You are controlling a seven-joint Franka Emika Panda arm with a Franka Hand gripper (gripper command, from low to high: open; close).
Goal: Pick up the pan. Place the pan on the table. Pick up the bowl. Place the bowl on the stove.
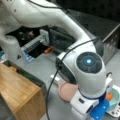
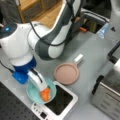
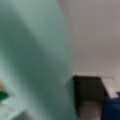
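Observation:
The pinkish-brown pan (image 2: 67, 73) (image 1: 67, 91) lies flat on the grey table (image 2: 95, 57), its white stub handle pointing to a front view's upper right; it also shows under the arm. The teal bowl (image 2: 35, 96) with an orange piece of food (image 2: 45, 95) hangs over the near-left corner of the stove (image 2: 61, 101). My gripper (image 2: 42, 89) reaches down into the bowl, one white finger (image 2: 37, 79) inside its rim, shut on the bowl. In the wrist view the bowl's wall (image 3: 32, 62) fills the left and the stove's black top (image 3: 87, 90) lies beside it.
A steel toaster oven (image 2: 107, 92) stands at a front view's right, close to the stove. A light wooden box (image 1: 17, 92) sits at a front view's lower left. A small orange item (image 1: 48, 50) lies at the back, beyond the arm.

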